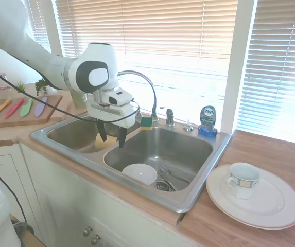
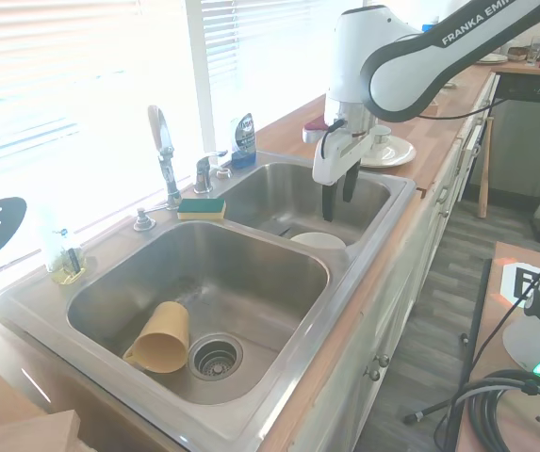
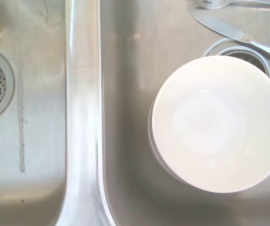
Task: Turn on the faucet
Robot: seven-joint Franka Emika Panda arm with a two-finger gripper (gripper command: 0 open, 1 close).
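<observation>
- Foreground, lower right of the first exterior view: white plate (image 1: 271,206) with a mug (image 1: 243,179) on the wooden bench (image 1: 271,154), well apart from the arm and unlikely to be troubled unless a wide swing goes astray.
- Lower centre of the same view: white bowl (image 1: 140,174) sitting in the right basin of the steel sink (image 1: 137,190), with cutlery (image 1: 174,175) by the drain; seen filling the right half of the wrist view, directly below the camera. Risk of a knock or a clatter should the arm drop instead of travelling toward the window.
- Centre left: end effector (image 1: 111,136) hanging fingers-down over the sink divider, fingers fully parted and holding nothing, well short of the target.
- Further back, on the sink's rear ledge: green-and-yellow sponge (image 1: 146,122) lying on the likely approach line; a low pass could shove it into a basin.
- Rear ledge, centre of frame: faucet (image 1: 142,85) arching high, its short lever handle (image 1: 170,117) just beside the spout base. Likely failures: fingers fouling the gooseneck on approach, or glancing off the small, shiny lever.
- Just right of the lever: small chrome cap (image 1: 188,125) and dark blue soap bottle (image 1: 208,121), easily mistaken for the handle or toppled by an overshoot.
</observation>
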